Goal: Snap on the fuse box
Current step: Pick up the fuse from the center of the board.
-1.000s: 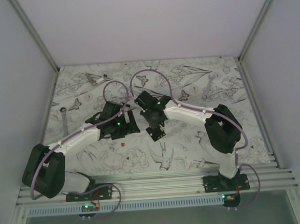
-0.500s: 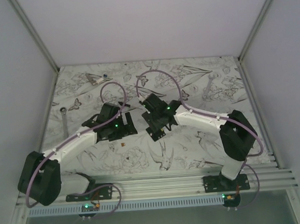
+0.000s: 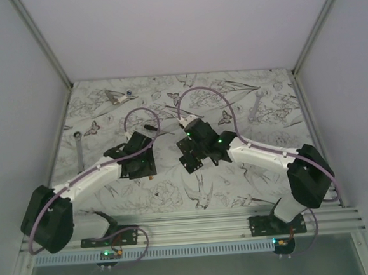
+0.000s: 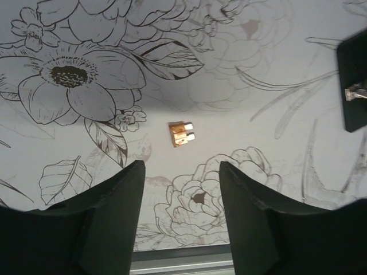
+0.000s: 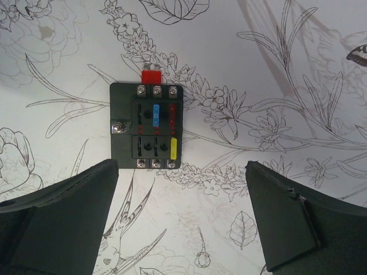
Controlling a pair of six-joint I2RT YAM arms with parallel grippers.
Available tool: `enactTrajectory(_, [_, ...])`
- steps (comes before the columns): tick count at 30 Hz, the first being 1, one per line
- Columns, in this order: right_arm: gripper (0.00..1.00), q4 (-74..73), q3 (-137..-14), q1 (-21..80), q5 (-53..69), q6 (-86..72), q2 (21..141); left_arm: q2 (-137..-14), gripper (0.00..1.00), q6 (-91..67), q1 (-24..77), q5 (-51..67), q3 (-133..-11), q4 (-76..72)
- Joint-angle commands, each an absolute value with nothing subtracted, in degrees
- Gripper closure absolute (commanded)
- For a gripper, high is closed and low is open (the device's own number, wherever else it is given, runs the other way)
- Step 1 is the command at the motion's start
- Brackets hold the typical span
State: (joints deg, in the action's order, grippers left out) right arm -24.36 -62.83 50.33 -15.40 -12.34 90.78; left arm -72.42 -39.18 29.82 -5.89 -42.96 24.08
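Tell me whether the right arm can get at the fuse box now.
Probably yes. The fuse box lies flat on the table, uncovered, ahead of the open fingers of the right gripper, nothing between them. It sits off toward one finger, so a small sideways shift looks needed.

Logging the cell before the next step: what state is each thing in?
Fuse box: flat on the table, uncovered, blue, red and yellow fuses seated.
Loose red fuse: lying at the box's edge.
Orange-brown fuse: loose on the table.
Left gripper: open, empty.
Right gripper: open, empty.
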Motion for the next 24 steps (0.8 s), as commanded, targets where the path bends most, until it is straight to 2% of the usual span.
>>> enactTrajectory(1, [0.0, -20.26, -61.17, 49.88, -17.81, -11.51, 87.66, -76.34, 0.46, -40.6, 30.74, -9.95, -44.28, 27.54])
enactTrajectory(13, [0.0, -18.21, -58.2, 49.84, -17.61, -11.43, 85.88, -80.97, 0.7, -40.96, 30.86, -8.33, -46.22, 25.86])
enactTrajectory(19, [0.0, -18.13, -57.52, 49.83, -17.75, -11.45, 85.09, -84.84, 0.74, -40.85, 30.85, -7.4, -47.49, 24.96])
enactTrajectory(24, [0.0, -18.02, -57.05, 49.75, -18.06, -11.53, 84.79, -86.48, 0.71, -40.83, 30.85, -6.84, -47.83, 24.94])
